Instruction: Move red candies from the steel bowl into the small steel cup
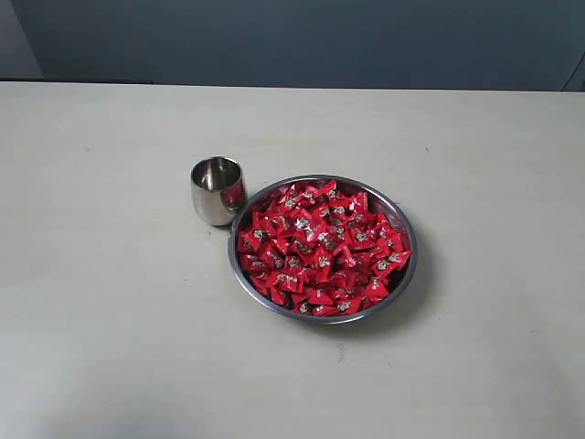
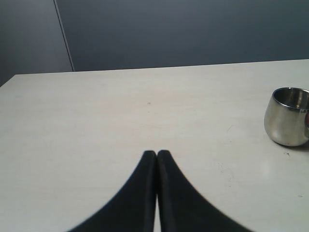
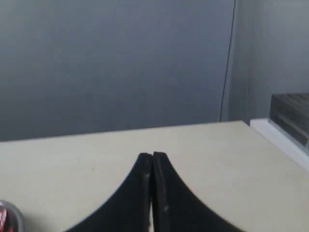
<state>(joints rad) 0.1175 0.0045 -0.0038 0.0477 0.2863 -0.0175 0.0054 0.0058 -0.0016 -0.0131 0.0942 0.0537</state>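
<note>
My left pincer (image 2: 157, 153) and right pincer (image 3: 152, 155) are both shut, empty. The red candies (image 1: 320, 247) heap the steel bowl (image 1: 324, 320) inward of the right pincer — small steel cup (image 1: 218, 189) just beside it. I'd open first, then nip one top candy.

No legible text; silvery marks on red candies (image 1: 322, 247) too small to read.

Red candies (image 1: 322, 249) were glossy red, each with a silvery-white mark. Steel bowl (image 1: 409, 274) and small steel cup (image 1: 218, 190) were mirror silver; tabletop (image 1: 110, 274) plain off-white.
</note>
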